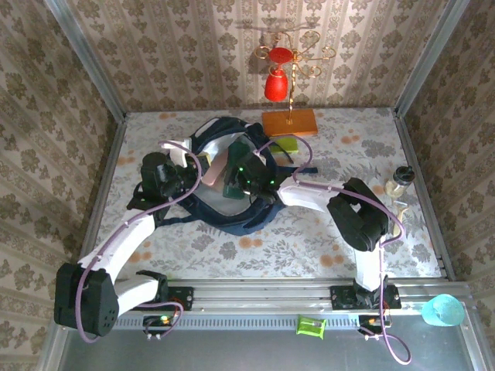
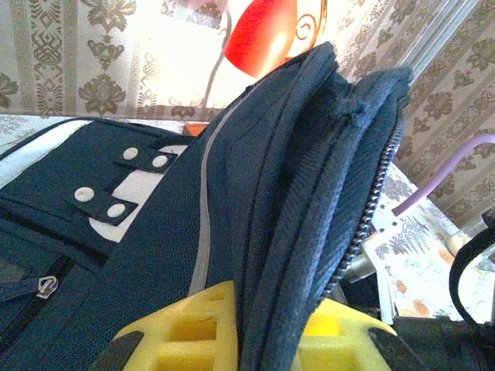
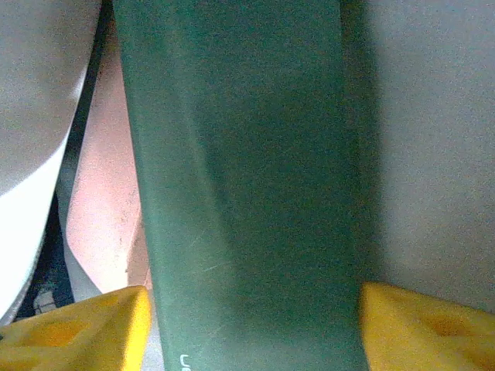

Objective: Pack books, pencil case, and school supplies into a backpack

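Largest first: navy backpack (image 1: 224, 219) flat at the middle of the surface (image 1: 309, 239), mouth open upward, dark straps trailing near and left.

Left arm (image 1: 116, 247) curving long from its near-left base, wrist at the backpack's left side. Left fingers (image 2: 193, 332) closed on a fold of the backpack's zip edge. Fabric pinched between the yellow tips and held up as an upright ridge, zip teeth running along its right side.

Right arm (image 1: 357, 216) bent at a high elbow on the right, forearm reaching left and dipping over the open mouth. Right fingers (image 3: 77, 328) spread wide yet gripping the dark green piece (image 3: 247, 178), one yellow tip against each long edge. Piece sitting in the backpack's open mouth, grey fabric to its right, pink piece (image 3: 104, 209) just beside it on the left.

Open room: bare floral surface near and to the right of the backpack. Tighter on the far side: light green piece (image 1: 288, 144) just beyond the backpack's far rim, close against the orange slab (image 1: 290, 121) with its gold stem near the far wall. Small bottle (image 1: 400, 182) by the right edge, well apart from both sets of fingers.
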Robot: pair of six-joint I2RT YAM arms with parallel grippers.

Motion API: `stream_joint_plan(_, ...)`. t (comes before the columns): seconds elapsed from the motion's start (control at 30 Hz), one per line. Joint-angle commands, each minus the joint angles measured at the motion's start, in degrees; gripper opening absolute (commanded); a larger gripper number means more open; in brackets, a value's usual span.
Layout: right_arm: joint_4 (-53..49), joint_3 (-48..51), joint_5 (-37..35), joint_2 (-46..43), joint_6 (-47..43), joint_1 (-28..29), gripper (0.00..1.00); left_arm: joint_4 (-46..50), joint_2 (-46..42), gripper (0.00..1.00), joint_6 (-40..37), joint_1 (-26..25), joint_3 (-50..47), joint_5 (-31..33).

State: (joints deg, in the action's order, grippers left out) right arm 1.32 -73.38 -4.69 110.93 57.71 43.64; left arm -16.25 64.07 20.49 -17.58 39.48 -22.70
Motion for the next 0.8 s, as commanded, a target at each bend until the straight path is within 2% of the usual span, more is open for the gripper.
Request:
stream_joint_plan(0.0,5.02,-1.21,4.57,1.73,2.32,-0.25,0.66,-8.01,-1.28,0.0,-1.14,-0.26,1.47,-1.8)
stream_joint_plan(0.13,7.87,-1.42,5.94,2.6,4.29,-0.13,0.56,-7.93,-1.35,0.0,-0.89,-0.26,1.56,-1.9)
stream_joint_plan(0.3,11.23,1.02,4.45,1.5,7.29,-0.16,0.51,-7.96,-1.25,0.0,-0.91,-0.24,1.41,-1.97)
stream_joint_plan(0.57,18.36,8.64,-1.27,-3.28,12.09,0.22,0.54,-8.1,-1.01,0.0,-0.88,-0.26,1.38,-1.91)
stream_joint_plan(0.67,17.15,6.01,0.06,-1.71,11.56,0.78,0.57,-8.38,-0.66,0.0,-0.75,-0.26,1.46,-2.17)
stream_joint_plan(0.77,15.04,3.31,1.1,0.14,11.16,1.08,0.65,-8.4,-0.44,0.0,-0.64,-0.31,1.47,-2.52)
